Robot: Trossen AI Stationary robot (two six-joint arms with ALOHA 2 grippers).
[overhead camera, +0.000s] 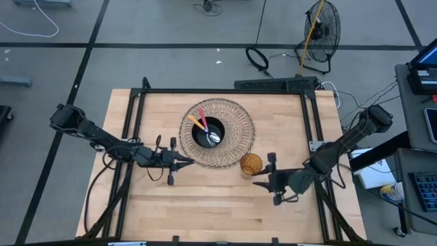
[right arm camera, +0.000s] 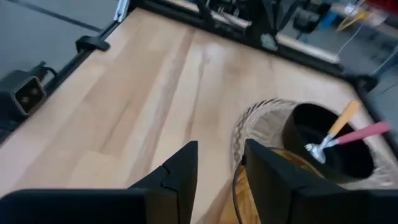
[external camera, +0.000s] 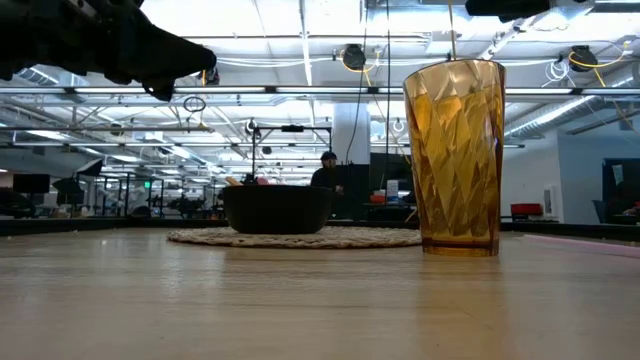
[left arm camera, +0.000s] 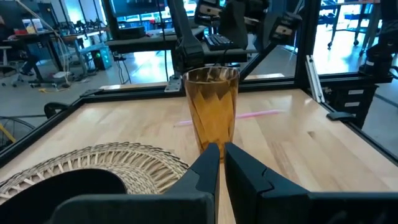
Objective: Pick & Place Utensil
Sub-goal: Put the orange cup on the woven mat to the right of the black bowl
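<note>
A black bowl [overhead camera: 208, 131] stands on a round woven mat [overhead camera: 235, 123] at the table's middle. In it lean an orange-handled utensil [right arm camera: 344, 118] and a pink-handled one [right arm camera: 364, 132], heads down in the bowl. An amber faceted glass [overhead camera: 251, 164] stands upright on the table at the mat's near right edge. My left gripper [overhead camera: 186, 162] is shut and empty, just left of the mat, pointing right at the glass [left arm camera: 212, 106]. My right gripper [overhead camera: 262, 183] is open and empty, just near of the glass, its fingers [right arm camera: 180, 171] pointing toward the table's left.
A black frame [overhead camera: 225, 91] runs along the table's far edge and down both sides. Bare wood [overhead camera: 205, 205] lies near of the mat. A fan [overhead camera: 321, 27] and cables are on the floor beyond the table.
</note>
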